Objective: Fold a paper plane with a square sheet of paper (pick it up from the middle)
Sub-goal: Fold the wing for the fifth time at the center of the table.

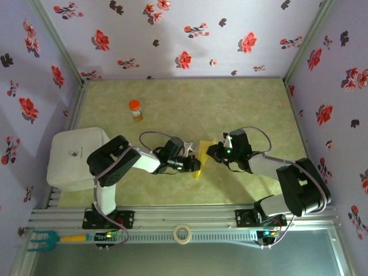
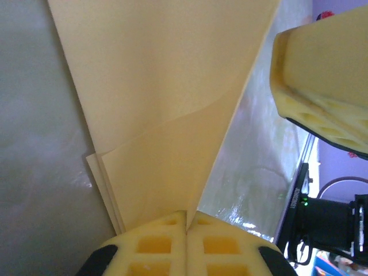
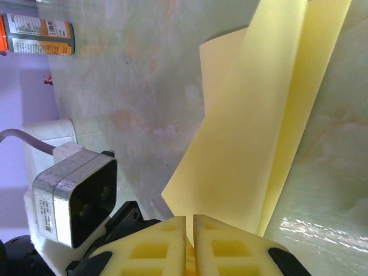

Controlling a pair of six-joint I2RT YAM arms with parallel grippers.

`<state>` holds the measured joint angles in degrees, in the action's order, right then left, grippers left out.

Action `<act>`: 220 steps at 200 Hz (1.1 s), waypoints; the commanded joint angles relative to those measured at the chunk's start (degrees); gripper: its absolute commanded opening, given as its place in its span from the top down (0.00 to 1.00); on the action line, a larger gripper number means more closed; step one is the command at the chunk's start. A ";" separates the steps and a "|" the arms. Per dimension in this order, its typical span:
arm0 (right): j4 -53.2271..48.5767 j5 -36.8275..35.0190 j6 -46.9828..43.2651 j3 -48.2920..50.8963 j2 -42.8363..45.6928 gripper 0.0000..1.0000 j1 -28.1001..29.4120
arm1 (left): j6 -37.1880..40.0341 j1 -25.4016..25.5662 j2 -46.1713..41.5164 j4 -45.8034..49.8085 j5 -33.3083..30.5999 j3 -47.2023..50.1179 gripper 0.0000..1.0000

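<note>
- Overhead, we see the paper (image 1: 203, 150), with a bottle (image 1: 135, 110) at its 10 o'clock.
- Wrist views show us more: the left gripper (image 2: 186, 217) pinches its folded layers, and the right gripper is still slightly open.

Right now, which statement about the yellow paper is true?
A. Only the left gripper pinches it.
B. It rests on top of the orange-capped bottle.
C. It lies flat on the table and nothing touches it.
A: the yellow paper is clamped in the shut left gripper but not in the slightly open right gripper, while the orange-capped bottle stands apart, farther back on the table.
</note>
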<state>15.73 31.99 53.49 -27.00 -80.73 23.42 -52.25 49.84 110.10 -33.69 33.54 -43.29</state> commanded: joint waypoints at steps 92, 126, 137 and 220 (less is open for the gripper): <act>5.18 3.41 -1.46 -3.40 -7.77 0.89 -0.43 | -9.66 -1.66 3.63 -9.54 3.46 3.75 1.00; 5.58 4.63 -1.82 -3.76 -9.09 0.89 -1.40 | -11.23 -2.04 4.13 -10.10 3.52 4.05 1.00; 6.20 5.16 -1.64 -3.85 -9.57 0.89 -1.62 | -11.43 -2.12 4.15 -9.78 3.46 3.99 1.00; 7.70 6.03 -1.55 -4.40 -12.71 0.89 -2.72 | -14.15 -2.74 5.74 -9.02 3.46 3.52 1.00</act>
<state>22.11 37.36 52.88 -30.55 -92.99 21.58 -65.30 47.79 113.32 -45.23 37.41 -40.34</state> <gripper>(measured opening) 0.112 0.060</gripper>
